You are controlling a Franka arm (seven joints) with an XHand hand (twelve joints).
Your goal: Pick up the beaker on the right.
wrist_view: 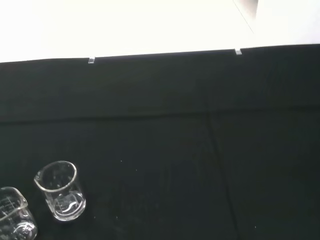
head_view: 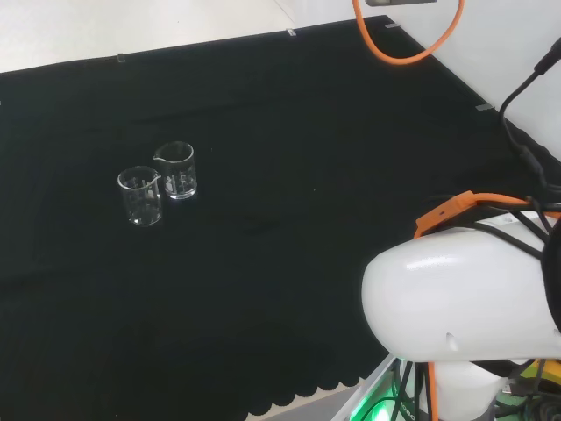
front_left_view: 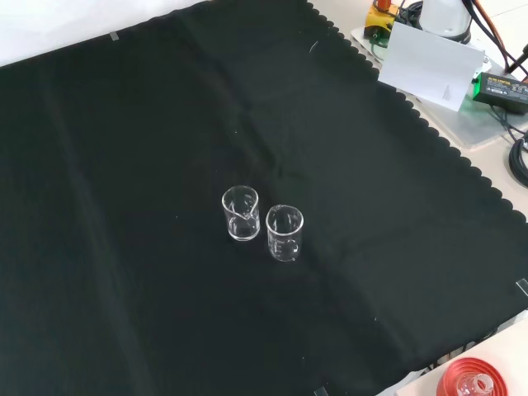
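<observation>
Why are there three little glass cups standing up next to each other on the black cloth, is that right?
Not quite: there are two, not three. The front view shows one beaker and a second beaker standing upright, close side by side on the black cloth. The rest is right.

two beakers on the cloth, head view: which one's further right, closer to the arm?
The right beaker, spout facing left; the left beaker stands closer to the camera.

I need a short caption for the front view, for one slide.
Two small clear glass beakers stand upright, close together, mid-bench on the black cloth.
</observation>
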